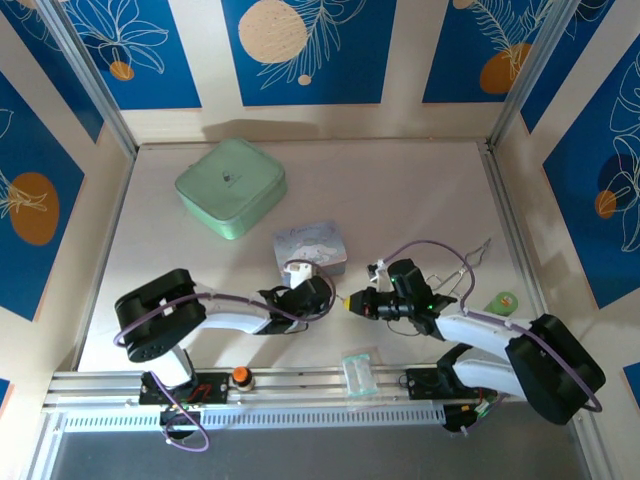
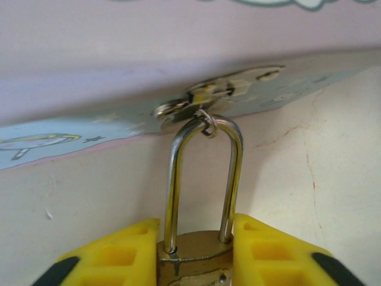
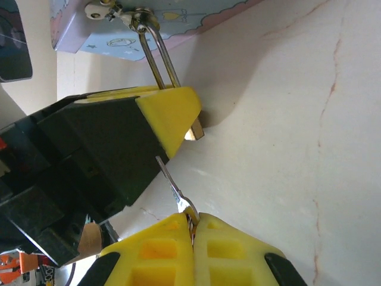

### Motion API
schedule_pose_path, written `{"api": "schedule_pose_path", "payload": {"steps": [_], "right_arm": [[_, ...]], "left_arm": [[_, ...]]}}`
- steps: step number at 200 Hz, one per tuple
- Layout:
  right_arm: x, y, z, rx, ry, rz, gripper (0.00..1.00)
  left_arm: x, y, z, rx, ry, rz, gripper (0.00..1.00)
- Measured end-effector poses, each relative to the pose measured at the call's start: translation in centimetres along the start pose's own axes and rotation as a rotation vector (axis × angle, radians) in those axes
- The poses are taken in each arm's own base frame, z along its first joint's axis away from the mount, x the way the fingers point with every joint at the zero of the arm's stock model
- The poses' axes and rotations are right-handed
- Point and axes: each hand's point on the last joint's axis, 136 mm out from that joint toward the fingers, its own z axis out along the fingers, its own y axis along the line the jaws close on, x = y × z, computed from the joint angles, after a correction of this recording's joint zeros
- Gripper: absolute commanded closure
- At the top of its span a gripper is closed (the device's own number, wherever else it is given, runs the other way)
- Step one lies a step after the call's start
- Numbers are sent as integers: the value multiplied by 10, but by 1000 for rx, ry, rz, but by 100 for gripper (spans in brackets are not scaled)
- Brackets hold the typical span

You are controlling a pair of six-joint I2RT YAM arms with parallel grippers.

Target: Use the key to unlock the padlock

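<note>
Two claws are engaged beside the blue tin [image 2: 59, 143]: the padlock [image 2: 191, 257], hung from the tin's hasp [image 2: 238, 83], is clenched by the left claw [image 1: 318, 292]; the key [image 3: 172, 182] is pinched by the right claw [image 3: 191, 223], just short of it. Insertion could be missed if the thin key twists.

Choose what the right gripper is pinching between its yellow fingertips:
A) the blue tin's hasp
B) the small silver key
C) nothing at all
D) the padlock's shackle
B: in the right wrist view the right gripper is shut on the head of the key, whose blade points toward the padlock.
</note>
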Motion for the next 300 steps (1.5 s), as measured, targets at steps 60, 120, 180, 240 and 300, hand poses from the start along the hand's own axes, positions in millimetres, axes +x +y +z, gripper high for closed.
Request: {"api": "schedule_pose_path", "payload": {"steps": [60, 120, 180, 240, 300], "right_arm": [[-6, 5, 1, -10, -16, 1, 100], [-10, 6, -4, -5, -43, 1, 100], [-10, 6, -2, -3, -46, 22, 100], [-8, 7, 2, -10, -33, 73, 100], [8, 4, 13, -20, 54, 240, 100]], "left_arm": [[-1, -4, 4, 11, -9, -6, 50], [-3, -4, 6, 16, -15, -7, 75], [-6, -7, 0, 46, -25, -29, 91], [-7, -3, -4, 85, -39, -124, 100], [-11, 0, -16, 161, -57, -329, 100]]}}
